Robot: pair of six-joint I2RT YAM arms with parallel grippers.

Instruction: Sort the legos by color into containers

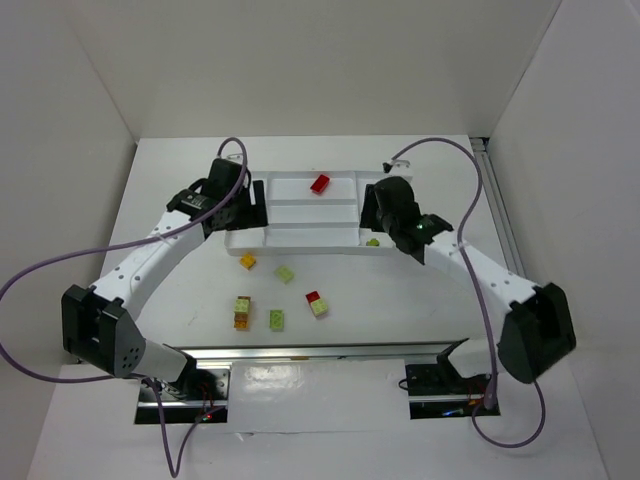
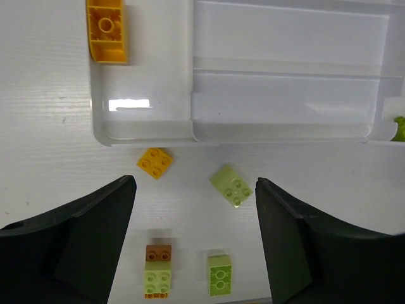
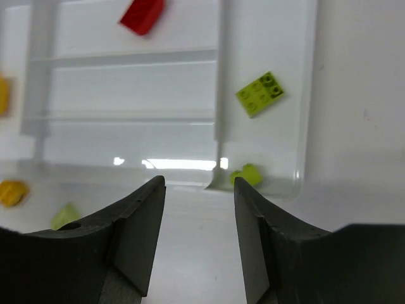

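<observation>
Open and empty, the left pincer (image 2: 195,185) hovered with the small translucent yellow-orange studded brick (image 2: 155,163) just ahead on the tabletop (image 2: 50,158), slightly left of centre, turned diagonally beside the white shallow plastic tray (image 2: 285,38). The right pincer (image 3: 198,183), also open, was farther off.

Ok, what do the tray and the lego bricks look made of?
The tray looks like white moulded plastic: glossy, with a light reflection on its floor and rounded ridges. The light green brick and yellow brick look like hard plastic: smooth, with crisp moulded studs; translucency unclear.
</observation>
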